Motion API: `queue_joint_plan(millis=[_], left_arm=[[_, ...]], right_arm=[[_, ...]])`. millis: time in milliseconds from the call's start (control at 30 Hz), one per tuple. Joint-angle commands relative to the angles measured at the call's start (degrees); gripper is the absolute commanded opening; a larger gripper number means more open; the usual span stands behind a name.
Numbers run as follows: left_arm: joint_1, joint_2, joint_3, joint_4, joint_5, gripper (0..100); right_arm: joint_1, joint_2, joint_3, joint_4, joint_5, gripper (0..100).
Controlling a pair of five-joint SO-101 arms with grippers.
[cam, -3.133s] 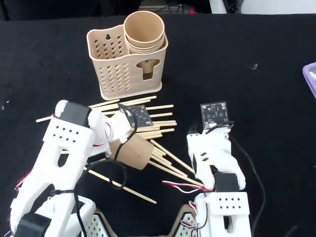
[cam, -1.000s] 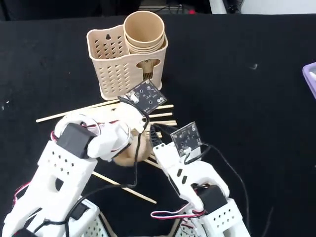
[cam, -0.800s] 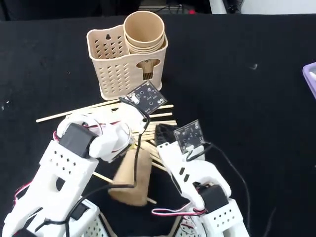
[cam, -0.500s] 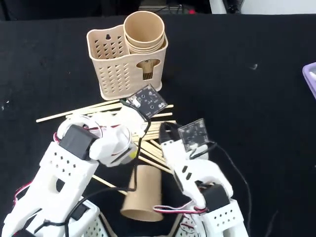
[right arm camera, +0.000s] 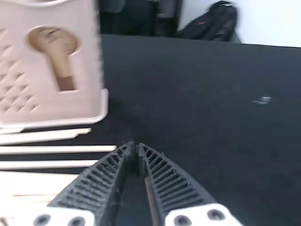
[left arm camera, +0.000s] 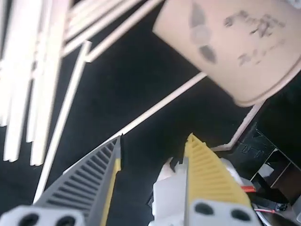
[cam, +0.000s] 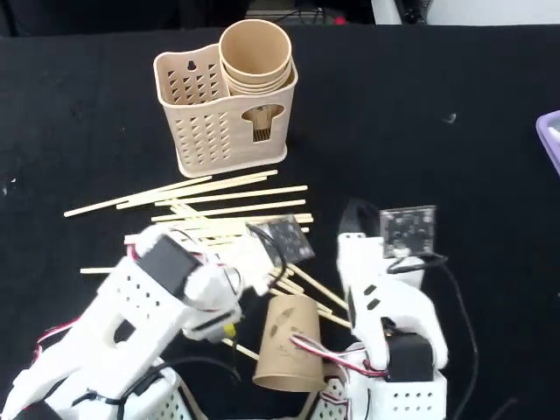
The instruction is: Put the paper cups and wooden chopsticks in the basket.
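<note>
- A tan slotted basket (cam: 223, 122) stands upright on a black table (cam: 420, 96); a stack of paper cups (cam: 255, 54) sits mouth-up in its right compartment
- A loose paper cup (cam: 289, 343) lies on its side well in front of the basket, between the two arms; its long axis runs roughly toward the basket, base nearer it, open mouth facing away
- Wooden chopsticks (cam: 219, 206) lie scattered flat between the basket and the loose cup; most run crosswise to the basket's front, a few slant down toward the cup
- Dark table stretches wide to the right of the basket; a purple thing (cam: 551, 140) sits at the table's far right edge, well apart from the basket
- The left gripper (left arm camera: 154, 139) hangs low over the chopsticks, just beside the loose cup; its jaws are apart with nothing between them
- The right gripper (right arm camera: 137, 147) points past the basket's right side, beside the chopstick ends; its jaws are pressed together, holding nothing
</note>
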Motion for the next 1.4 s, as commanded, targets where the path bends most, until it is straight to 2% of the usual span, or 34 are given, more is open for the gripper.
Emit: queue_joint_plan(millis=[0, 167, 400, 500, 600, 733, 1067, 1233, 1367], left_arm=[[1.19, -1.23, 5.32, -7.12, 2.20, 22], [3.30, -1.23, 10.86, -10.90, 2.73, 22], [9.71, -1.32, -2.07, -5.89, 7.56, 22], [14.73, -1.32, -7.08, -3.25, 10.46, 22], [21.05, -1.32, -7.08, -2.46, 13.10, 22], [24.84, -1.23, -3.91, -5.10, 14.77, 25], [28.09, -1.23, 4.97, -15.56, 14.33, 27], [24.13, -1.23, 11.74, -23.74, 14.24, 27], [21.05, -1.32, 13.32, -26.02, 14.15, 27]], right_arm=[[4.31, -5.41, -8.13, 2.55, 3.16, 1.1], [6.51, -5.32, -18.68, 9.85, 13.80, 1.1], [8.18, -5.32, -17.36, 12.13, 15.47, 1.1], [12.75, -5.41, -16.40, 11.78, 15.47, 1.1], [18.90, -5.41, -16.40, 11.78, 15.91, 1.1], [26.02, -5.41, -16.22, 11.78, 16.18, 1.1], [28.57, -5.41, -14.37, 11.78, 18.73, 1.1], [28.22, -5.41, -14.37, 11.78, 18.73, 1.1], [28.13, -5.41, -14.37, 11.96, 18.73, 1.1]])
